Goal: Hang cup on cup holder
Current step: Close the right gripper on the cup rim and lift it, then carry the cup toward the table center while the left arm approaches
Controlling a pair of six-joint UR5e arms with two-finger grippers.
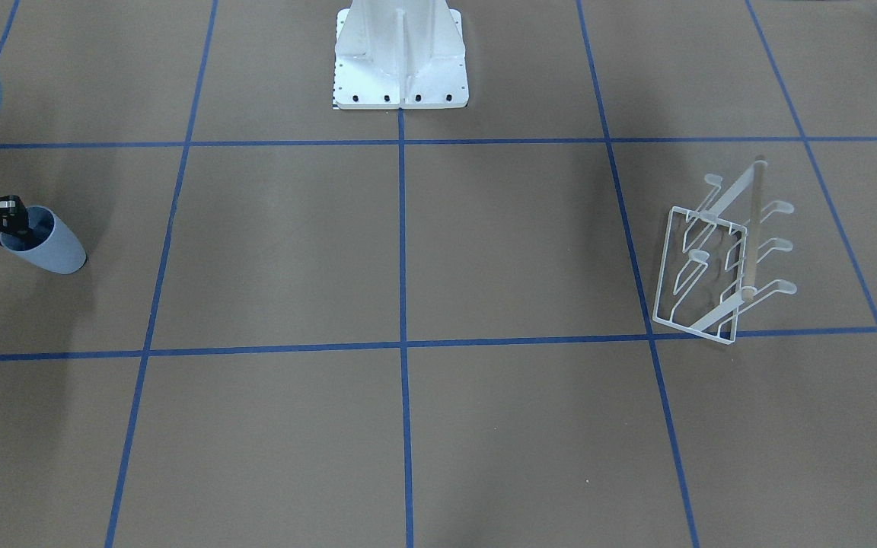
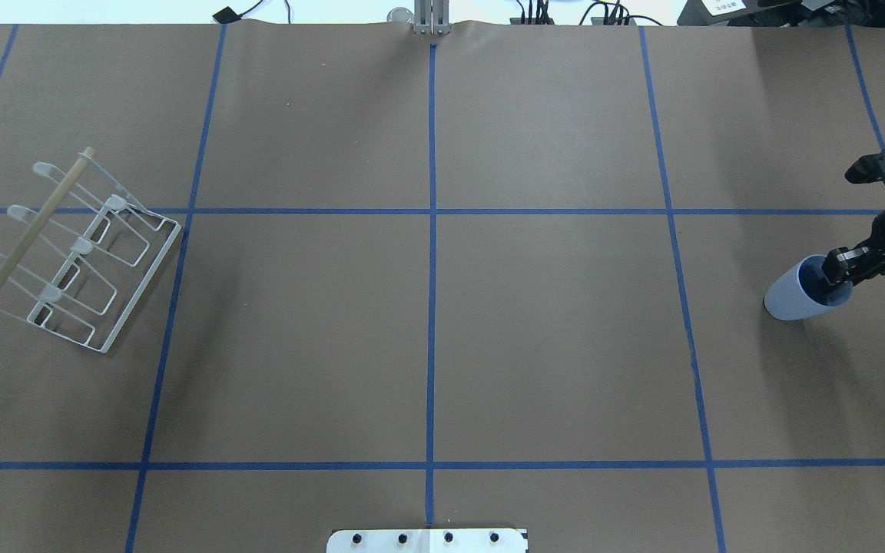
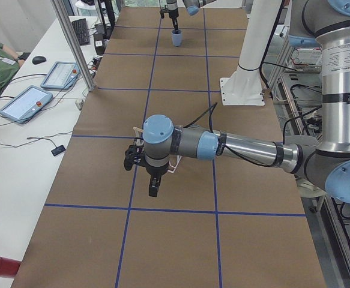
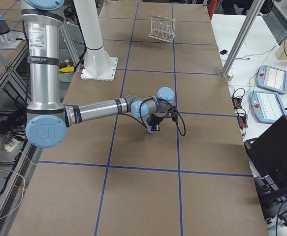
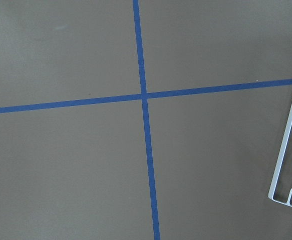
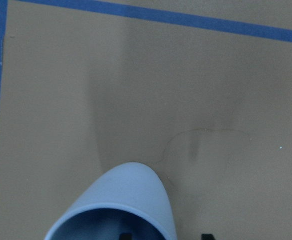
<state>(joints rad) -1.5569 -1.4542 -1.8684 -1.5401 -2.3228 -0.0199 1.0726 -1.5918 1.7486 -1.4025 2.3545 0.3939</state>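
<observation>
A small pale blue cup [image 2: 792,299] stands at the far right edge of the overhead view, on the brown worktop [image 2: 550,322]. The right gripper [image 2: 834,270] has its jaws astride the rim, one finger inside; I cannot tell if they pinch it. The white wire cup holder [image 2: 34,229] sits far left. The left gripper [image 3: 141,174] hovers near the holder, jaws' state unclear.

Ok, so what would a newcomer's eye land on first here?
The pale blue cup at the far right of the table, with the right gripper straddling its rim. Then the white wire cup holder, far across on the robot's left, its prongs all bare.
</observation>
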